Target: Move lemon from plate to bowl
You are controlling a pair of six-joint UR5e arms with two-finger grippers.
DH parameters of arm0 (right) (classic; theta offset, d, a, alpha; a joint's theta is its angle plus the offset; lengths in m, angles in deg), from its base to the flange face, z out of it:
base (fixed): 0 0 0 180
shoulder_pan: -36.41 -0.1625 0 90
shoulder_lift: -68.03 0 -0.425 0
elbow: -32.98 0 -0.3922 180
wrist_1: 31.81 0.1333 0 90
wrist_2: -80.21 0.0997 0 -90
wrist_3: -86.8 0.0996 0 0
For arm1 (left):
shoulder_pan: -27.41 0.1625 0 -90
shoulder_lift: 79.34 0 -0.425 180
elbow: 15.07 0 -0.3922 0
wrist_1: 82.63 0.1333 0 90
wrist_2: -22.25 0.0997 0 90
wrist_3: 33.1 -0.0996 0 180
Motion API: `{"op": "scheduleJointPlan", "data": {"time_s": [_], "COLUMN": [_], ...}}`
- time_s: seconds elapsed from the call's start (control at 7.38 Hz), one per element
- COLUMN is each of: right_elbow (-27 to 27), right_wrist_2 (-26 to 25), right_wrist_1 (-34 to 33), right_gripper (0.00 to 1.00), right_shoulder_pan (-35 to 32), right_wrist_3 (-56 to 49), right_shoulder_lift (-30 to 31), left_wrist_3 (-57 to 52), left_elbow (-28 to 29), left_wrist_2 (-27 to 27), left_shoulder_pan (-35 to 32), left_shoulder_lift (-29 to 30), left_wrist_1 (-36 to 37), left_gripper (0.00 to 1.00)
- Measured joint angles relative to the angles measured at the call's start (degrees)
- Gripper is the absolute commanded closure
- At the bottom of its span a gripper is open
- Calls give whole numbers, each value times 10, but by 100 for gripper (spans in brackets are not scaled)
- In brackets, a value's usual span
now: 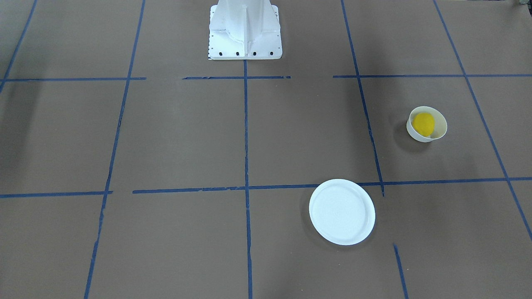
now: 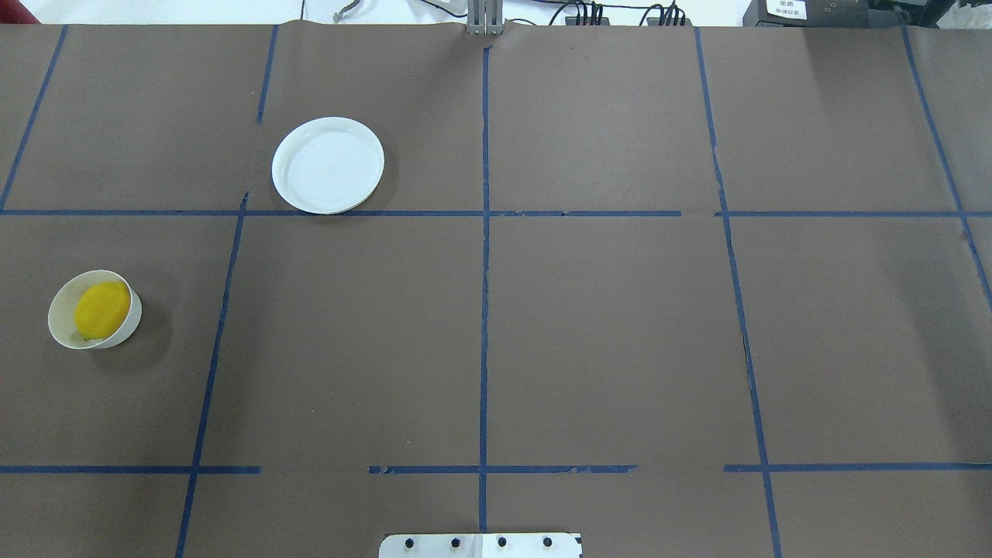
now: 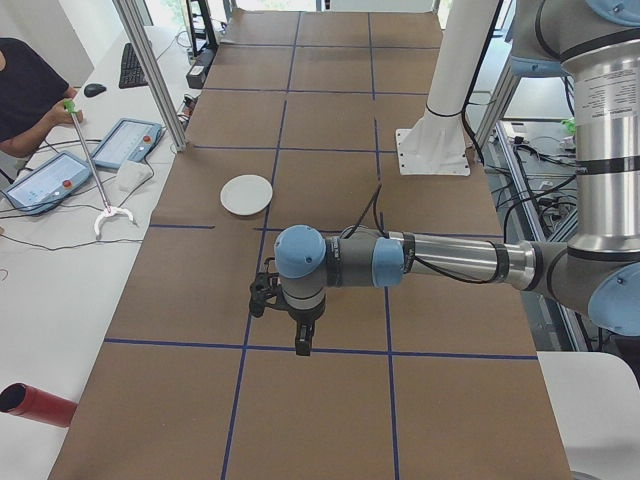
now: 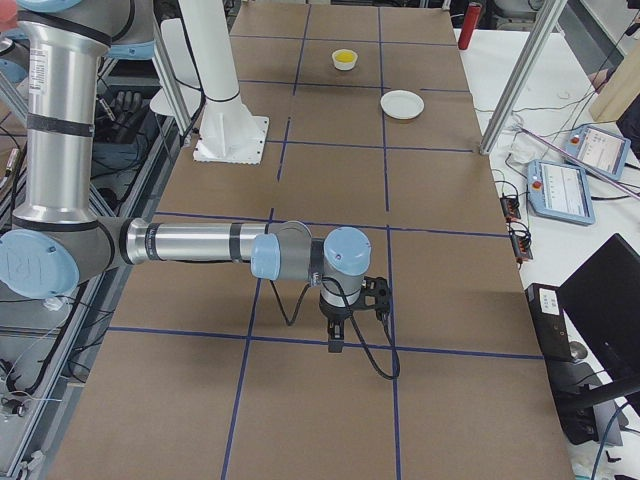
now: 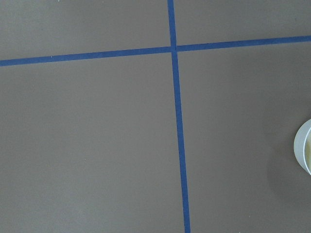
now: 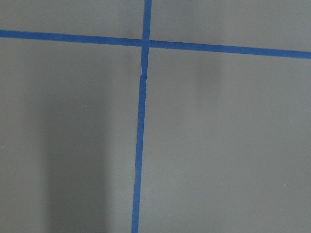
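Observation:
The yellow lemon (image 1: 424, 123) lies inside the small white bowl (image 1: 441, 124), seen in the overhead view as lemon (image 2: 101, 308) and bowl (image 2: 57, 310) at the table's left. The flat white plate (image 1: 341, 211) is bare, also in the overhead view (image 2: 328, 164). The bowl's edge shows at the right of the left wrist view (image 5: 303, 150). My left gripper (image 3: 301, 343) and right gripper (image 4: 335, 343) show only in the side views, held above the table and pointing down. I cannot tell whether they are open or shut.
The white robot base (image 1: 245, 31) stands at the table's robot side. Blue tape lines cross the brown table. An operator (image 3: 25, 90), tablets (image 3: 125, 142) and a red cylinder (image 3: 35, 403) are beside the table's far edge.

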Motion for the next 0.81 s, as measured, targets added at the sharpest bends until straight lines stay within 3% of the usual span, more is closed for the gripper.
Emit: {"op": "scheduleJointPlan", "data": {"time_s": [0.81], "right_elbow": [0], "right_wrist_2": [0], "right_wrist_1": [0], "right_gripper": [0], "right_shoulder_pan": [0], "right_wrist_3": [0], "right_shoulder_lift": [0], "left_wrist_3": [7], "left_elbow": [-1], "left_wrist_2": [0], "left_shoulder_pan": [1], "left_shoulder_lift": [5], "left_wrist_1": [1], "left_gripper": [0]}}
